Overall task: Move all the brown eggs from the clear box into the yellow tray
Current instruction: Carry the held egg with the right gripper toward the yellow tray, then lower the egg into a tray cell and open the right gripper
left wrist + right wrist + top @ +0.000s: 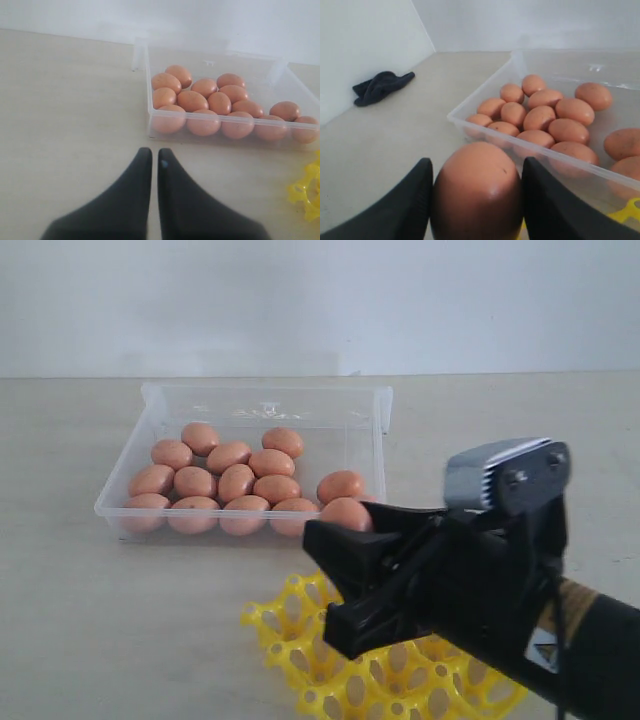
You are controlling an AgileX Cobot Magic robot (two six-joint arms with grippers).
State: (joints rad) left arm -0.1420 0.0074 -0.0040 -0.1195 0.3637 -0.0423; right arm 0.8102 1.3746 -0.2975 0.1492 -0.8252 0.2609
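Several brown eggs (236, 483) lie packed in the clear box (262, 393) at the back of the table. One brown egg (476, 192) sits between the fingers of my right gripper (476, 170), which is shut on it. In the exterior view that egg (346, 513) hangs above the yellow tray (290, 640), in front of the box's near wall. My left gripper (152, 155) hovers over bare table in front of the box (210, 117), its two fingers almost touching and nothing between them. The tray's corner (306, 196) shows beside it.
A dark cloth (381, 85) lies bunched against the wall, well away from the box. The right arm's black body (500, 590) covers much of the tray in the exterior view. Bare table (120, 620) stretches left of the tray.
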